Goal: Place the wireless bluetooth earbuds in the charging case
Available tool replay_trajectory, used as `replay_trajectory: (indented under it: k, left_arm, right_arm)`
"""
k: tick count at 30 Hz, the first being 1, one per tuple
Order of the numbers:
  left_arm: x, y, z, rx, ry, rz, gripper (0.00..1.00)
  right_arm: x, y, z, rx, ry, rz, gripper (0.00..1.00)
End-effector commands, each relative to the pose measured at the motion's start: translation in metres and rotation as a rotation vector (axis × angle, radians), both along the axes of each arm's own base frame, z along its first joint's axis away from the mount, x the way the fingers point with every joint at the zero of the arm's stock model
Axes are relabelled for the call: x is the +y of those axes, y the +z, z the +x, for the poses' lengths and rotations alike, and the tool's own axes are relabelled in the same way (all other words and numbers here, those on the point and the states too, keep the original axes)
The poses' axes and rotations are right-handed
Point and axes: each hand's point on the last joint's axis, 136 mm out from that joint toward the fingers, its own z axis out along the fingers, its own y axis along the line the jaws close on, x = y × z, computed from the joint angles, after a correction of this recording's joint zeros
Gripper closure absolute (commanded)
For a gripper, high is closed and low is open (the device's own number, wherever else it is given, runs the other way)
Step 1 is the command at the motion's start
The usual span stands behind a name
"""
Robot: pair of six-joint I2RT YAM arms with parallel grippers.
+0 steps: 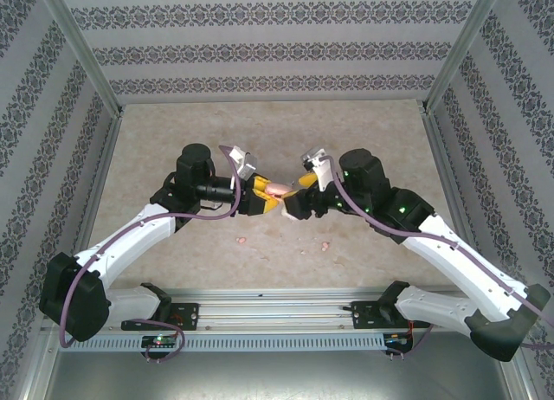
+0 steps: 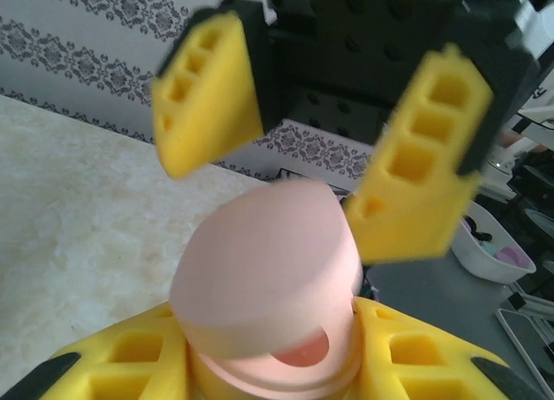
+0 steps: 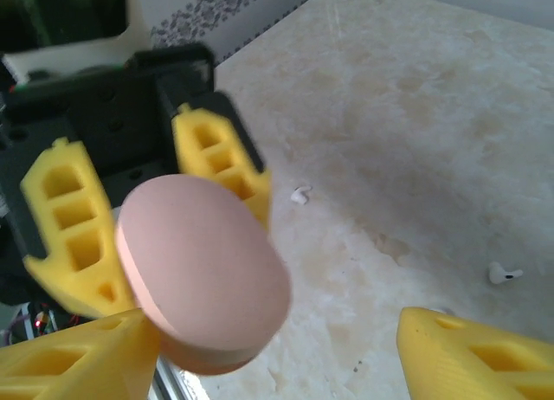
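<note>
The left claw (image 1: 267,196) is clenched on the pink charging case (image 1: 277,189) in mid-air, presenting it to the released right claw (image 1: 293,201); earbuds (image 1: 242,241) lie on the desk (image 1: 173,149) below. Left wrist: the lid (image 2: 260,261) gapes between the right claw's spread fingers (image 2: 208,97), probably so it can be levered open. Right wrist: two earbuds lie loose, well apart.

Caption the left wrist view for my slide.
Left gripper holds the pink charging case, lid ajar, with the open right gripper poised opposite it.

Marbled table (image 1: 389,132) (patterned walls (image 1: 260,45) around)
</note>
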Motion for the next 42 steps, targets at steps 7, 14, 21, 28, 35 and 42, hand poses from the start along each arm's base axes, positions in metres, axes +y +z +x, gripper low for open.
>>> replay_trajectory:
  k: [7, 14, 21, 28, 35, 42]
  left_arm:
    - [0.001, 0.004, -0.011, -0.033, -0.057, -0.02, 0.89]
    - [0.001, 0.003, -0.007, -0.062, -0.034, -0.037, 0.89]
    - [0.0, 0.007, -0.008, -0.067, -0.046, -0.056, 0.89]
    - [0.0, 0.008, -0.009, -0.088, -0.055, -0.068, 0.88]
    - [0.0, 0.0, -0.008, -0.11, -0.041, -0.06, 0.84]
    - [0.002, -0.004, -0.004, -0.162, -0.004, -0.068, 0.55]
  right_arm:
    - [0.006, 0.013, 0.021, 0.037, -0.062, 0.094, 0.33]
    - [0.027, 0.009, 0.014, 0.139, 0.008, 0.241, 0.52]
    - [0.033, 0.013, 0.004, 0.122, 0.089, 0.266, 0.78]
    - [0.035, 0.017, 0.008, 0.049, 0.111, 0.25, 0.91]
    - [0.036, 0.022, 0.0, -0.141, 0.16, 0.148, 0.99]
    - [0.029, 0.019, 0.002, -0.236, 0.145, 0.056, 1.0]
